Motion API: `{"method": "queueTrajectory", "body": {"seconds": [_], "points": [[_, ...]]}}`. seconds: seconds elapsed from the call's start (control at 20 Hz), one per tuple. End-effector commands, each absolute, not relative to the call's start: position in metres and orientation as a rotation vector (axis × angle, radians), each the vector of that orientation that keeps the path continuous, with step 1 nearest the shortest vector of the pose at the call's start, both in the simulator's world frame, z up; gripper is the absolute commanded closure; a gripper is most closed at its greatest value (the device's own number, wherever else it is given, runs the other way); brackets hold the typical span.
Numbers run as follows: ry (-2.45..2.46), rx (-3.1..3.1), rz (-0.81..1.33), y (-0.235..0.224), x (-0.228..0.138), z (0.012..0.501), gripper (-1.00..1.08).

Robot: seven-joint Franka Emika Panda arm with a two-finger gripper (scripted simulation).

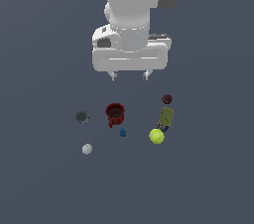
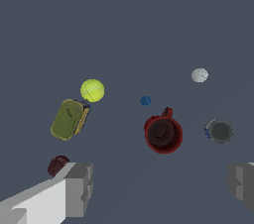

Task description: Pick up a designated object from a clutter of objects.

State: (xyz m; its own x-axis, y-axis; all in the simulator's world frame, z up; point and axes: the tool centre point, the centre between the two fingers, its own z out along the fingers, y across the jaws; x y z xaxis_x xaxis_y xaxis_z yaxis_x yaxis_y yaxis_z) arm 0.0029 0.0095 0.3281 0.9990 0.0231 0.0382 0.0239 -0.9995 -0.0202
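Gleaming maroon sphere [image 1: 167, 99], perhaps dimpled

A flat, seemingly featureless slate-grey floor [image 1: 39, 188] fills everything.

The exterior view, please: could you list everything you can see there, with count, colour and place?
maroon sphere: one, dark maroon, farthest toward the exterior view's right.
olive tin: one, olive, lying below the sphere.
yellow-green ball: one, at the tin's lower end.
red mug: one, red, centre.
blue piece: one, tiny, just below the mug.
grey round piece: one, left of the mug.
whitish ball: one, lower left.
pincer: one, white, open, above the clutter.
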Motion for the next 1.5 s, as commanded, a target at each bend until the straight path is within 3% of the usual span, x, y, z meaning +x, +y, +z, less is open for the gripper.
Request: {"method": "queueTrajectory", "body": {"seconds": [0.0, 0.7, 1.45], "points": [[-0.026, -3.122, -0.057, 0.014, 0.003, 0.323, -0.92], [0.147, -3.143, -0.043, 0.072, -0.009, 0.256, -0.92], [0.394, -3.134, -0.034, 0.158, -0.059, 0.160, -0.92]]}}
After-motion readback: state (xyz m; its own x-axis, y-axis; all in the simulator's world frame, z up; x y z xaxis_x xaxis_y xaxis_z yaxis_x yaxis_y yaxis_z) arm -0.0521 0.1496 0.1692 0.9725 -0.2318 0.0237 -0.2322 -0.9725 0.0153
